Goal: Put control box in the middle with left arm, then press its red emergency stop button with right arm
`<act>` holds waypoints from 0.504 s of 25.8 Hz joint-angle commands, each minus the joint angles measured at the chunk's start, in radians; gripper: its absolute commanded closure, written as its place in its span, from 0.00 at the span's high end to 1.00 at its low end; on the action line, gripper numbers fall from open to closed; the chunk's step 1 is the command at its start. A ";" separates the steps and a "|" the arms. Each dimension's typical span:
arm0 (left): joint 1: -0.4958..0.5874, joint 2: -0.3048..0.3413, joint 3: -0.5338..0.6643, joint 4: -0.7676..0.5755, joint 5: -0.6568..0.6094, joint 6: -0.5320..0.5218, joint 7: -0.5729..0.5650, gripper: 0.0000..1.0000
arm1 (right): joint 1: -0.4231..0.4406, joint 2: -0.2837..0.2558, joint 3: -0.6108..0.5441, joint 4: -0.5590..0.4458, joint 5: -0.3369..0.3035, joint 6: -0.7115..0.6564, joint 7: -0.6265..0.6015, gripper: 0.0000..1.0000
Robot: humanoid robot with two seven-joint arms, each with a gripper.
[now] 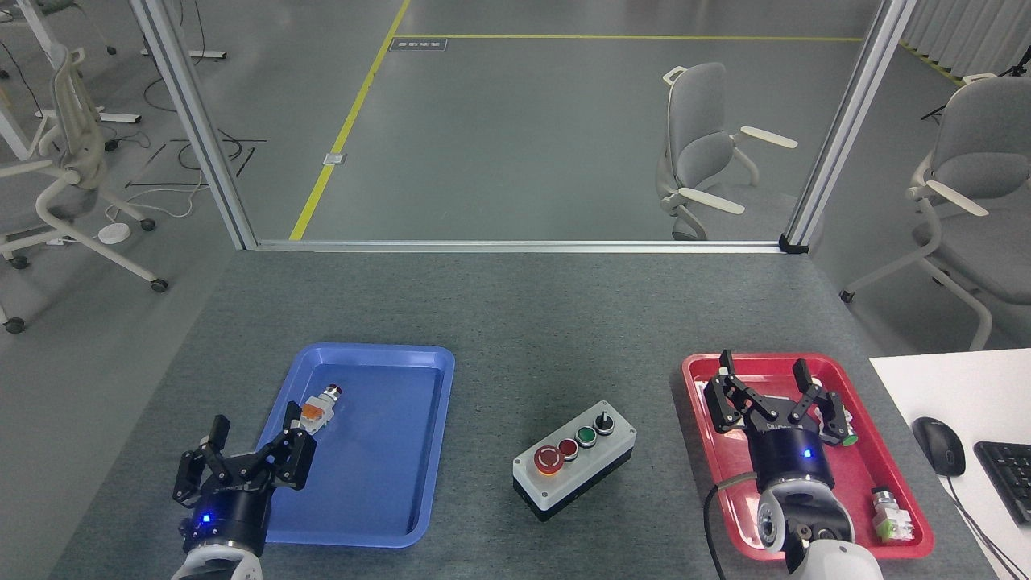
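Holding one orange part (315, 411): blue tray (387, 451). Both claws, left (246, 463), right (773, 395), spread apart.

black grippers, blue lights, white wrists

Our right gripper (775, 395) covers part of the red tray (701, 387) and most of a green-capped part (847, 439). Our left gripper (246, 459) overlaps the blue tray's (435, 451) near-left rim. The keyboard (1007, 477) is cut off by the right edge.
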 commanded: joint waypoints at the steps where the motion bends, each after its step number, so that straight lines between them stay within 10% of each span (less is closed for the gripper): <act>1: 0.014 -0.042 -0.012 0.012 -0.002 0.002 0.010 0.98 | 0.095 0.027 -0.025 -0.080 0.044 0.020 0.014 0.99; 13: 0.020 -0.042 -0.089 0.002 -0.011 0.000 -0.004 0.99 | 0.161 0.059 -0.022 -0.132 0.036 0.025 0.017 0.99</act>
